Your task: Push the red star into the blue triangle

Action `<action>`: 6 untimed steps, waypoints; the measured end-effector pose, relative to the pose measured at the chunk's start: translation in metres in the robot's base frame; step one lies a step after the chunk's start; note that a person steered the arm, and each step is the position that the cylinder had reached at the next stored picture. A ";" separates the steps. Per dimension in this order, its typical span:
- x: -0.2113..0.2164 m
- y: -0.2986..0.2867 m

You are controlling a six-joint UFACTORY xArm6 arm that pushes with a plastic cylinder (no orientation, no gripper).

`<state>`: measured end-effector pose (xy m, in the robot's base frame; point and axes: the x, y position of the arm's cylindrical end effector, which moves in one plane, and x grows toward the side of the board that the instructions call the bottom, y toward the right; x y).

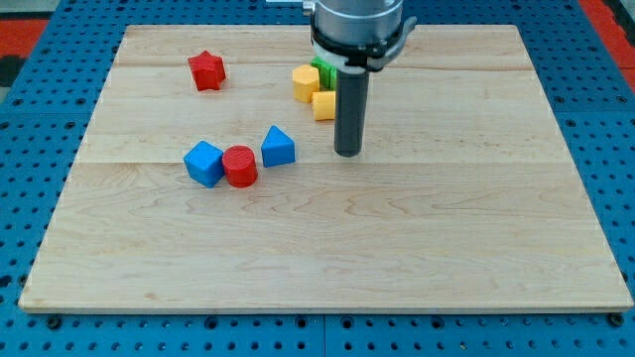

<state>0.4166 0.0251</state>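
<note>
my tip (346, 154) bare, grasping nothing, just right of blue triangle (278, 147) | red star (206, 70) well apart, upper left

Pale wooden board (327, 248) on blue pegboard (30, 149)

Blue cube (203, 163) touching red cylinder (239, 166), view's left-centre. Yellow block (306, 82), smaller yellow block (324, 105) & green block (322, 69) clustered near top. All on wooden board (327, 248), blue pegboard (40, 149) around.
</note>
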 end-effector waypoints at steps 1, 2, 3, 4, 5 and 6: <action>-0.001 -0.057; -0.016 -0.107; -0.050 -0.135; -0.096 -0.127; -0.144 -0.126; -0.185 -0.158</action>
<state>0.2317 -0.1331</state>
